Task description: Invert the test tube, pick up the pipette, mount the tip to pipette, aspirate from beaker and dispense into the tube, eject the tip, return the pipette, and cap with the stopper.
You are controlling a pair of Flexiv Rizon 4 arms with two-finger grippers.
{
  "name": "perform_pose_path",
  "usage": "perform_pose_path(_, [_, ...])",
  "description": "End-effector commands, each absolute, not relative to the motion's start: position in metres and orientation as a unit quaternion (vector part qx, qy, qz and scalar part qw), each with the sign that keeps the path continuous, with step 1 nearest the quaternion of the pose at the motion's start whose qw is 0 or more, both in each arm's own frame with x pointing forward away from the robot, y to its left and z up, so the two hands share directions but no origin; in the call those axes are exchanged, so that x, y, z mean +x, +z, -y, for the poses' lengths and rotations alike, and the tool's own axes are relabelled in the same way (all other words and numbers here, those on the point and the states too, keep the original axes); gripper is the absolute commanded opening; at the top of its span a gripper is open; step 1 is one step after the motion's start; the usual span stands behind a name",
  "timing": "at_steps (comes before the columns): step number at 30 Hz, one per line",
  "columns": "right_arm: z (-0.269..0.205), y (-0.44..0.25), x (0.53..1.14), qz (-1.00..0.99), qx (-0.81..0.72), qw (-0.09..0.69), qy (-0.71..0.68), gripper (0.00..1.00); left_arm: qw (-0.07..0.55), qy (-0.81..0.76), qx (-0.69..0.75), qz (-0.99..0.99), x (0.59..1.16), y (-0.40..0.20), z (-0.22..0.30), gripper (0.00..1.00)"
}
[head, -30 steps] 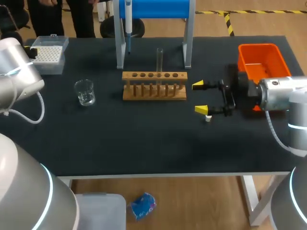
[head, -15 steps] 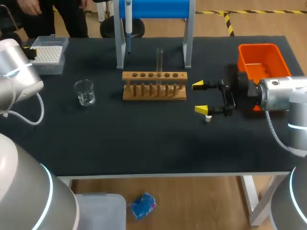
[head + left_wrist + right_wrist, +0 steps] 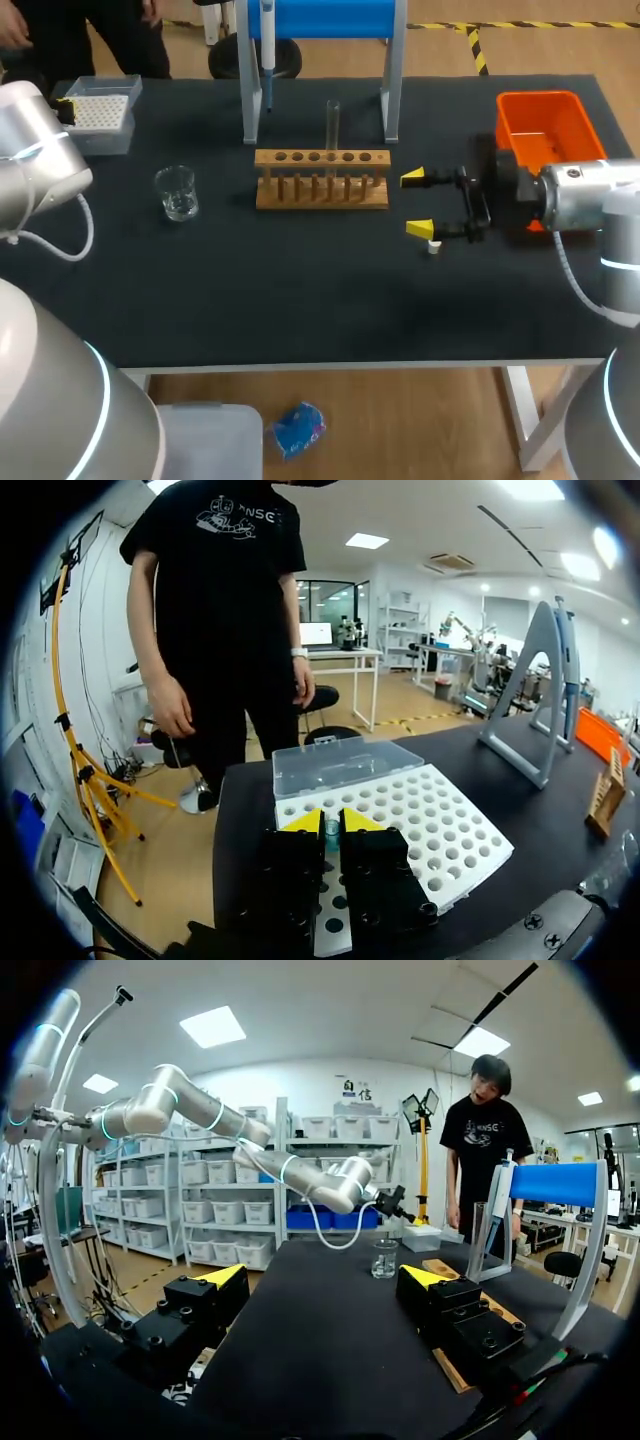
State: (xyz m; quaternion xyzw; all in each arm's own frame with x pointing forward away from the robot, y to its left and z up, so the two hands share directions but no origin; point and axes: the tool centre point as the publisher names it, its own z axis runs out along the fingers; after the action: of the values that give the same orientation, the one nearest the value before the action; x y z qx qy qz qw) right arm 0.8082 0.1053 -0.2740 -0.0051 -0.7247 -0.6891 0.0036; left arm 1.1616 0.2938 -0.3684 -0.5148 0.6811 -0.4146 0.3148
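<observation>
The jaws of our left gripper (image 3: 325, 823) are drawn together, with only a thin slit between the yellow wedge tips. It hovers over the tip box (image 3: 420, 815), a white plastic tray with rows of round holes and a clear lid (image 3: 340, 765) at its far side. The jaws of our right gripper (image 3: 416, 204) stand wide apart and hold nothing. They are well above the dark matte tabletop (image 3: 300, 300). A small pale stopper (image 3: 434, 246) appears just beside one yellow tip in the head view.

Ahead of the right gripper is the wooden rack (image 3: 322, 190), with a row of round holes on top. The glass test tube (image 3: 333, 122) stands upright in it, thin and transparent. Behind the rack, the slim pipette (image 3: 267, 50) hangs from the stand (image 3: 320, 18), which has a blue bar and grey legs. The clear glass beaker (image 3: 177, 192) is well apart, to the left of the rack. The orange plastic bin (image 3: 545, 120) is behind our right arm.
</observation>
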Motion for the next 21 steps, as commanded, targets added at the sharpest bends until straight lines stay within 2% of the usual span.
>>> perform_pose_path(1, [-0.106, -0.274, 0.807, 0.725, -0.006, 0.002, -0.689, 1.00, 0.320, -0.414, -0.516, -0.678, 1.162, -0.371, -0.294, 0.00])
perform_pose_path(21, [-0.106, -0.274, 0.807, 0.725, -0.006, 0.002, -0.689, 1.00, 0.327, -0.408, -0.505, -0.687, 1.156, -0.356, -0.294, 0.00])
